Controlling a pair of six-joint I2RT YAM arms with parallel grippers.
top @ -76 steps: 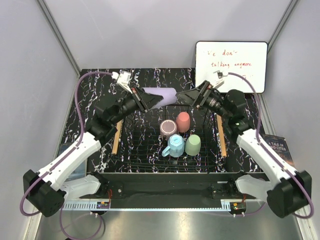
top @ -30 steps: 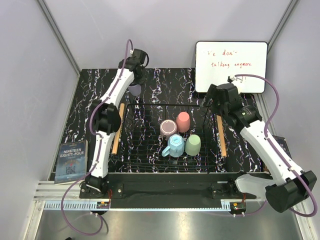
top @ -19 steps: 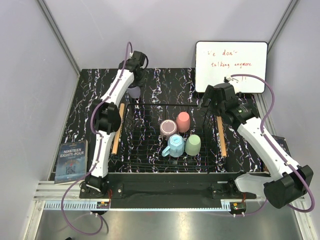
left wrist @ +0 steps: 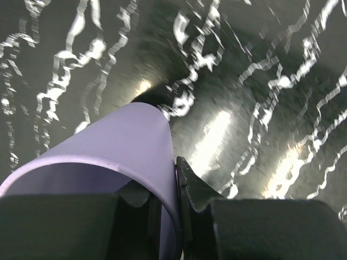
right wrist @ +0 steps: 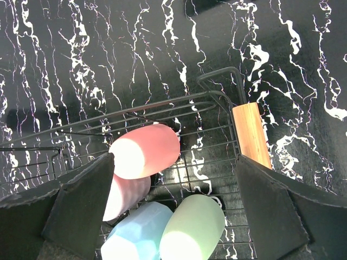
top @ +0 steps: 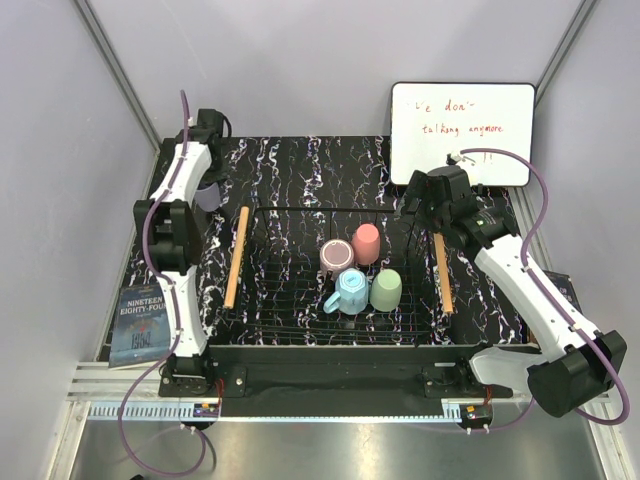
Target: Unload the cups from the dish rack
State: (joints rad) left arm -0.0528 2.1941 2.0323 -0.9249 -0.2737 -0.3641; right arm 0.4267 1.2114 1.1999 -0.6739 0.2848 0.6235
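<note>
While the blue mug (top: 351, 291) and green cup (top: 386, 289) sit side by side nearest the arms in the wire dish rack (top: 285, 290), with a brown cup (top: 336, 256) and a pink cup (top: 367, 243) close behind them, the right claw (right wrist: 173, 158) hangs over the rack's far right corner, fingers spread wide and holding nothing. Coming down on so tight a cluster, it could knock a neighbour or snag the wires. Off the rack's far left corner, above the table (top: 300, 165), the left claw (left wrist: 172, 189) is nearly closed, pinching a lavender cup (left wrist: 124, 141) by its thin rim — a hold that could slip, or let the cup tip and roll on release.
</note>
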